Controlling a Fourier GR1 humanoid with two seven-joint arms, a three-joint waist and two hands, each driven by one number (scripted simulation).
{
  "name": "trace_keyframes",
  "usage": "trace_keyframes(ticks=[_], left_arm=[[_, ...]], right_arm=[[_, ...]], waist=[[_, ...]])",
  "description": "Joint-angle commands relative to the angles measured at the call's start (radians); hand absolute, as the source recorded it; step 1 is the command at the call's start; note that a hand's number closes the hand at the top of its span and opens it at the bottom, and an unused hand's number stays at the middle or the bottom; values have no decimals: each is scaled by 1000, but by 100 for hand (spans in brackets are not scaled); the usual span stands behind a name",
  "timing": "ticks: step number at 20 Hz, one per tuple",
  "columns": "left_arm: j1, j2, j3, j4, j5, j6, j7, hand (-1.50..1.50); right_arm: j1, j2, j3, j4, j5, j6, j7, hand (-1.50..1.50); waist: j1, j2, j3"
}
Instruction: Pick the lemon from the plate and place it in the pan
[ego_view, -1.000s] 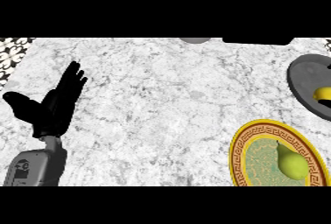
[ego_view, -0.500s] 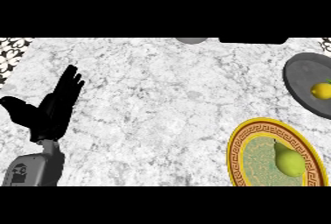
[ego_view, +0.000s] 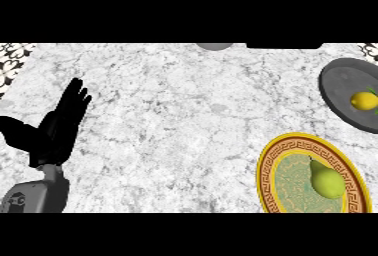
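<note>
— Pale marbled stone counter (ego_view: 184, 125) all across, with dark patterned tiling (ego_view: 15, 50) at the far corners. Seen any change over the last second?
— Barely any at the left robot hand (ego_view: 59, 130): open, fingers straight and pointing up, resting near the left edge, holding nothing. Slid a touch lower in view, nothing more. No sign of the right robot hand anywhere.
— And further out?
— More of the dark grey round pan (ego_view: 343, 80) showing at the right edge than a second ago. Small yellow lemon (ego_view: 363, 100) lying inside it, fully visible now, cut off by the border before.
— Not on the plate, then?
— No. Gold-rimmed round plate with a green patterned middle (ego_view: 267, 170), near the pan but apart, carrying only a green pear (ego_view: 328, 179).
— Meaning for the task?
— Looks finished, judging by where the lemon lies. Nothing left to lift.
— Anything else around?
— Grey rounded object (ego_view: 214, 46), cut off at the far edge; cannot tell what.
</note>
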Motion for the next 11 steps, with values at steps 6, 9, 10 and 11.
trace_keyframes(ticks=[6,9,10,11], left_arm=[[1,-13,-1,16,-5,7,-18,0],[-66,-2,5,13,-2,26,49,0],[-14,-12,-2,2,-4,22,37,0],[-11,6,5,-1,-4,6,13,0]], right_arm=[[147,-33,-17,-40,-44,194,-137,-150],[149,-25,-6,-60,-46,185,-113,-150],[163,-58,-19,-59,-60,199,-106,-150],[171,-24,-12,-67,-58,175,-127,-150]], waist=[[-12,0,2],[-9,-3,0],[-5,-4,1],[0,-3,1]])
